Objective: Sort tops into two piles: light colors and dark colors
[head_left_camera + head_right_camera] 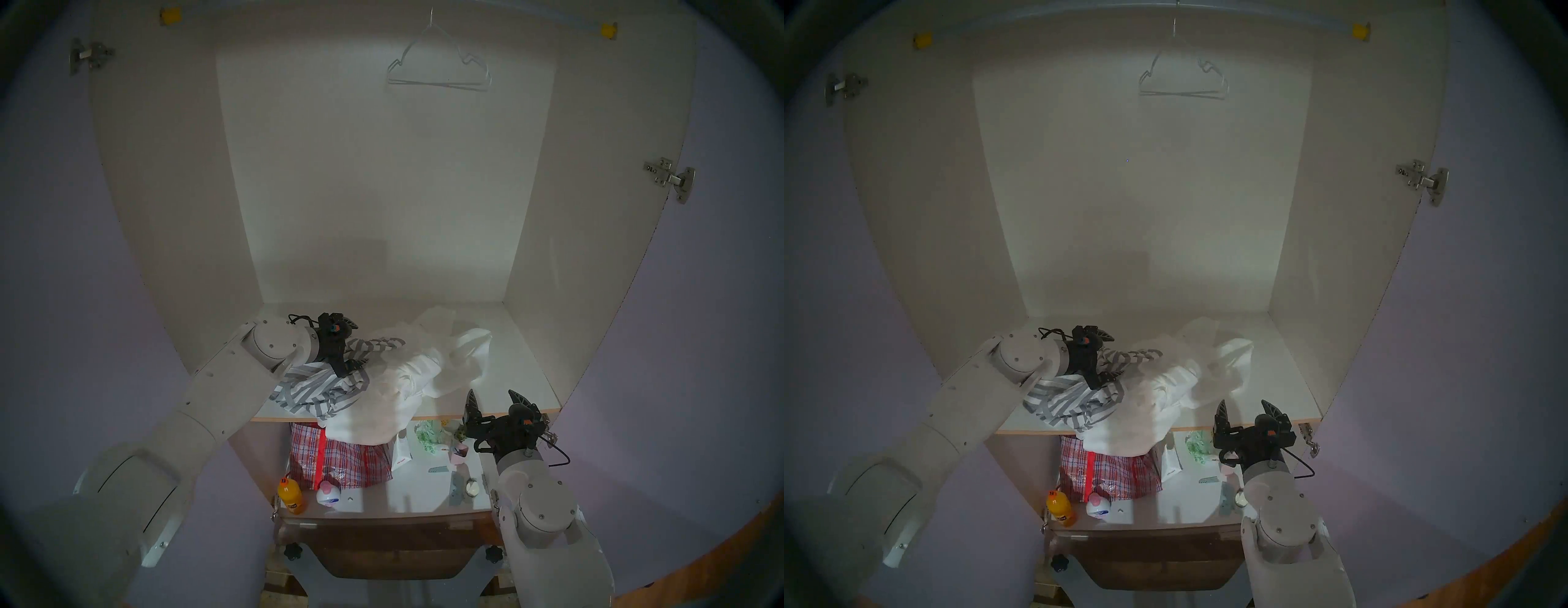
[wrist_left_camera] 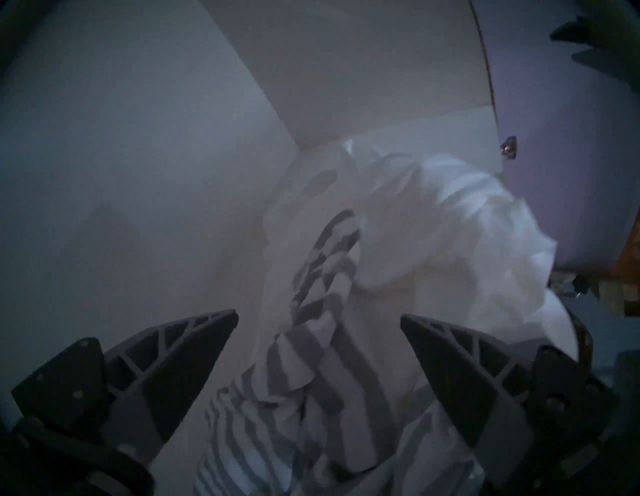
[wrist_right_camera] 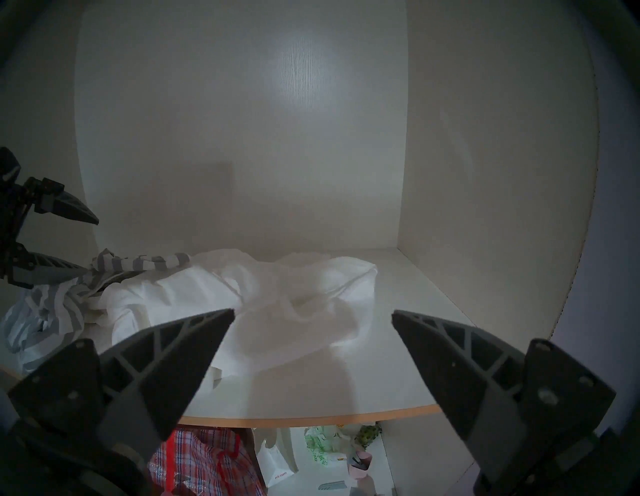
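Note:
The grey-and-white striped top (image 1: 314,390) lies crumpled at the front left of the upper shelf (image 1: 513,352). One of its sleeves stretches right onto the white heap. The plain white tops (image 1: 407,382) form a larger heap in the middle, touching the striped one and hanging over the front edge. My left gripper (image 1: 354,344) is open just above the striped top; in the left wrist view the striped sleeve (image 2: 311,346) lies between the spread fingers (image 2: 194,350), not pinched. My right gripper (image 1: 492,397) is open and empty at the shelf's front right, beside the white heap (image 3: 277,298).
Below the shelf stand a red checked plastic bag (image 1: 339,458), a small white paper bag (image 1: 401,456), an orange bottle (image 1: 290,494) and small items. A wire hanger (image 1: 437,63) hangs high up. Cabinet walls close in both sides. Bare shelf shows at the right (image 3: 398,311).

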